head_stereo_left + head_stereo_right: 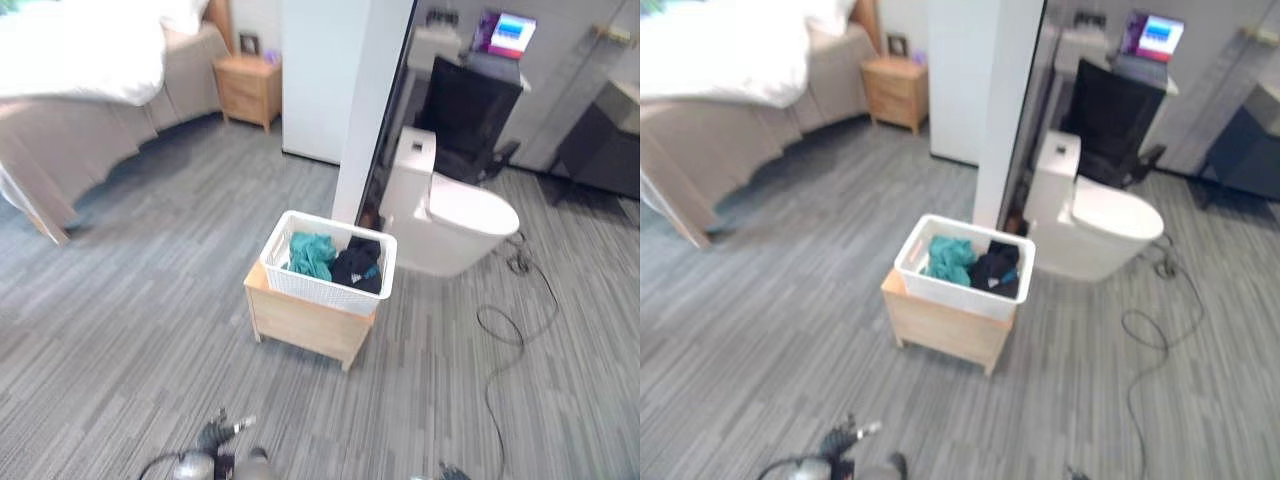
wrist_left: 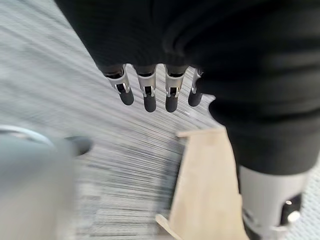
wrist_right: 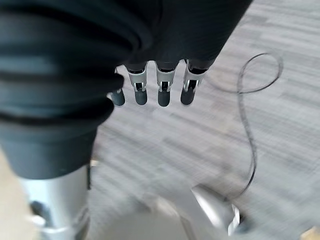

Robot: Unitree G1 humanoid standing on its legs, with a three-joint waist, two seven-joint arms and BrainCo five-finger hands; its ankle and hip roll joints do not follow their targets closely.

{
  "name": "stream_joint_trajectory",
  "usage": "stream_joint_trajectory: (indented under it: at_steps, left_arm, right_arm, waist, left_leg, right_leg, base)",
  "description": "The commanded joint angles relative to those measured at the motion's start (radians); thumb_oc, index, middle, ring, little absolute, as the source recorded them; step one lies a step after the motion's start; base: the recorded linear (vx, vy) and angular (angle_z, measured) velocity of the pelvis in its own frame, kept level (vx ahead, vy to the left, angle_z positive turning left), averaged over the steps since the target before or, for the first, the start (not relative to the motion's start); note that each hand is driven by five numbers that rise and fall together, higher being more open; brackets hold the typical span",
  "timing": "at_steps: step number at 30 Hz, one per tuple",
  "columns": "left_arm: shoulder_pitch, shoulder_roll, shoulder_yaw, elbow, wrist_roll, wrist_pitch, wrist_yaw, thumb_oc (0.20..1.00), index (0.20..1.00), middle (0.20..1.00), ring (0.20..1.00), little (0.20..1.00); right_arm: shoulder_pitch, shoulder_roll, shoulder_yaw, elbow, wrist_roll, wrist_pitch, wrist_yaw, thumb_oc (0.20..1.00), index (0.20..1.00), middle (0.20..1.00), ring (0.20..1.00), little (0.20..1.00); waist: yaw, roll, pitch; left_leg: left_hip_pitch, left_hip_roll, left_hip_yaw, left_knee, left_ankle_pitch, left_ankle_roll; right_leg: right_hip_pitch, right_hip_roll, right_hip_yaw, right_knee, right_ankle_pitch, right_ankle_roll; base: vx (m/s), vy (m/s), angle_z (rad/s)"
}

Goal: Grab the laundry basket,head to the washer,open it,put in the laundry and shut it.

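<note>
Both hands' fingers straight, slightly spread, holding nothing: left hand and right hand hang over grey floor; white laundry basket with clothes sits ahead on wooden stand, left of toilet

The left hand hangs with straight, relaxed fingers above the grey striped floor, holding nothing; a light wooden stand sits nearby.
</note>
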Motion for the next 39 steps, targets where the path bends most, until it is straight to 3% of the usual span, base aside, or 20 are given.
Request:
stream_joint_trajectory:
  at_steps: [1, 4, 7, 10, 12, 14, 15, 16, 17, 19, 20, 23, 25, 30, 39]
  left_arm:
    - [0.006, 0.052, -0.005, -0.055, 0.026, -0.022, -0.013, 1.0, 1.0, 1.0, 1.0, 1.0]
    - [0.026, 0.056, -0.007, -0.066, 0.034, -0.026, -0.018, 1.0, 1.0, 1.0, 1.0, 1.0]
    - [0.033, 0.058, -0.001, -0.087, 0.051, -0.03, -0.018, 1.0, 1.0, 1.0, 1.0, 1.0]
    - [0.023, 0.06, 0.005, -0.107, 0.06, -0.037, -0.016, 1.0, 1.0, 1.0, 1.0, 1.0]
    - [0.034, 0.066, 0.003, -0.156, 0.071, -0.038, -0.021, 1.0, 1.0, 1.0, 1.0, 1.0]
    - [0.032, 0.069, 0.005, -0.167, 0.073, -0.039, -0.019, 1.0, 1.0, 1.0, 1.0, 1.0]
    - [0.022, 0.086, 0.018, -0.255, 0.041, -0.041, -0.013, 1.0, 1.0, 1.0, 1.0, 1.0]
    - [0.028, 0.089, 0.034, -0.305, 0.018, -0.041, -0.003, 1.0, 1.0, 1.0, 1.0, 1.0]
    - [0.028, 0.085, 0.047, -0.325, 0.0, -0.046, 0.023, 1.0, 1.0, 1.0, 1.0, 1.0]
    - [0.025, 0.079, 0.059, -0.355, -0.024, -0.036, 0.034, 1.0, 1.0, 1.0, 1.0, 1.0]
    - [0.047, 0.07, 0.1, -0.475, -0.083, -0.036, 0.071, 1.0, 1.0, 1.0, 1.0, 1.0]
    - [0.095, 0.059, 0.132, -0.631, -0.09, -0.022, 0.109, 1.0, 1.0, 1.0, 1.0, 1.0]
    - [0.125, 0.061, 0.15, -0.749, -0.129, -0.002, 0.124, 1.0, 1.0, 1.0, 1.0, 1.0]
    - [0.263, 0.118, 0.163, -0.941, -0.14, 0.049, 0.058, 1.0, 1.0, 1.0, 1.0, 1.0]
    - [0.306, 0.236, 0.169, -1.097, -0.171, 0.099, 0.058, 1.0, 1.0, 1.0, 1.0, 1.0]
  right_arm:
    - [-0.075, -0.004, -0.01, -0.041, 0.002, -0.015, 0.018, 1.0, 1.0, 1.0, 1.0, 1.0]
    - [-0.062, -0.025, -0.033, -0.08, 0.023, -0.021, 0.007, 1.0, 1.0, 1.0, 1.0, 1.0]
    - [-0.035, -0.046, -0.061, -0.141, 0.039, -0.027, -0.003, 1.0, 1.0, 1.0, 1.0, 1.0]
    - [-0.008, -0.068, -0.089, -0.187, 0.042, -0.029, -0.006, 1.0, 1.0, 1.0, 1.0, 1.0]
    - [0.03, -0.081, -0.112, -0.22, 0.036, -0.027, -0.009, 1.0, 1.0, 1.0, 1.0, 1.0]
    - [0.032, -0.094, -0.117, -0.23, 0.036, -0.033, -0.011, 1.0, 1.0, 1.0, 1.0, 1.0]
    - [0.035, -0.128, -0.152, -0.299, 0.061, -0.043, -0.028, 1.0, 1.0, 1.0, 1.0, 1.0]
    - [0.035, -0.143, -0.16, -0.342, 0.078, -0.053, -0.035, 1.0, 1.0, 1.0, 1.0, 1.0]
    - [0.026, -0.152, -0.174, -0.357, 0.099, -0.063, -0.051, 1.0, 1.0, 1.0, 1.0, 1.0]
    - [0.024, -0.162, -0.189, -0.388, 0.097, -0.059, -0.075, 1.0, 1.0, 1.0, 1.0, 1.0]
    - [0.03, -0.173, -0.245, -0.483, 0.106, -0.061, -0.133, 1.0, 1.0, 1.0, 1.0, 1.0]
    - [0.03, -0.162, -0.324, -0.594, 0.151, -0.072, -0.213, 1.0, 1.0, 1.0, 1.0, 1.0]
    - [0.039, -0.143, -0.358, -0.66, 0.178, -0.064, -0.237, 1.0, 1.0, 1.0, 1.0, 1.0]
    - [0.084, -0.151, -0.357, -0.819, 0.122, -0.009, -0.184, 1.0, 1.0, 1.0, 1.0, 1.0]
    - [0.044, -0.14, -0.175, -0.985, 0.151, 0.039, -0.086, 1.0, 1.0, 1.0, 1.0, 1.0]
  waist:
    - [0.028, 0.037, 0.054]
    - [0.002, 0.053, 0.07]
    - [-0.022, 0.048, 0.077]
    - [-0.041, 0.04, 0.076]
    - [-0.053, 0.038, 0.052]
    - [-0.058, 0.04, 0.044]
    - [-0.052, 0.02, 0.062]
    - [-0.045, 0.023, 0.074]
    - [-0.035, 0.02, 0.085]
    - [-0.032, 0.015, 0.087]
    - [-0.019, 0.013, 0.084]
    - [0.0, 0.05, 0.078]
    - [-0.005, 0.06, 0.087]
    - [0.002, 0.085, 0.09]
    - [0.01, 0.104, 0.147]
  left_leg:
    - [-0.019, 0.03, -0.013, 0.009, -0.01, -0.019]
    - [0.055, 0.031, -0.024, -0.019, -0.041, -0.038]
    - [0.115, 0.027, -0.021, -0.031, -0.086, -0.057]
    - [0.157, 0.027, -0.016, -0.031, -0.11, -0.065]
    - [0.198, 0.031, -0.017, -0.027, -0.148, -0.074]
    - [0.18, 0.046, -0.022, 0.022, -0.142, -0.091]
    - [0.039, 0.081, -0.052, 0.331, -0.033, -0.133]
    - [-0.037, 0.091, -0.096, 0.463, 0.001, -0.146]
    - [-0.082, 0.09, -0.14, 0.504, 0.029, -0.154]
    - [-0.113, 0.095, -0.161, 0.465, 0.016, -0.148]
    - [-0.103, 0.128, -0.167, 0.237, 0.001, -0.143]
    - [-0.077, 0.136, -0.276, -0.077, 0.101, -0.156]
    - [-0.103, 0.135, -0.267, -0.033, 0.108, -0.168]
    - [-0.065, 0.105, -0.24, -0.06, 0.074, -0.147]
    - [-0.075, 0.09, -0.172, -0.061, 0.054, -0.115]
  right_leg:
    - [0.191, 0.042, -0.064, -0.281, 0.186, 0.021]
    - [0.152, 0.094, -0.087, -0.498, 0.127, 0.001]
    - [0.127, 0.141, -0.05, -0.718, 0.164, 0.011]
    - [0.096, 0.142, -0.056, -0.755, 0.213, 0.022]
    - [0.132, 0.16, -0.08, -0.761, 0.194, 0.008]
    - [0.154, 0.179, -0.078, -0.776, 0.179, -0.006]
    - [0.19, 0.205, -0.07, -0.81, 0.176, -0.059]
    - [0.201, 0.226, -0.068, -0.822, 0.168, -0.081]
    - [0.217, 0.24, -0.058, -0.841, 0.156, -0.097]
    - [0.231, 0.242, -0.052, -0.863, 0.149, -0.094]
    - [0.262, 0.235, -0.037, -0.895, 0.139, -0.08]
    - [0.269, 0.263, 0.019, -0.868, 0.101, -0.089]
    - [0.271, 0.254, 0.018, -0.846, 0.085, -0.091]
    - [0.28, 0.238, 0.065, -0.857, 0.09, -0.078]
    - [0.189, 0.208, 0.116, -0.838, 0.122, -0.056]
  base:
    - [0.36, 0.115, -0.06]
    - [0.34, 0.0, 0.01]
    - [0.36, -0.06, 0.21]
    - [0.34, -0.074, 0.43]
    - [0.4, -0.124, 0.28]
    - [0.18, -0.172, 0.1]
    - [0.05, -0.258, 0.12]
    - [0.08, -0.295, 0.17]
    - [0.11, -0.121, -0.12]
    - [0.17, -0.011, -0.68]
    - [0.25, 0.11, -0.8]
    - [0.25, 0.143, -0.4]
    - [0.18, 0.128, -0.66]
    - [0.12, 0.125, -0.36]
    - [-0.03, 0.078, -0.2]
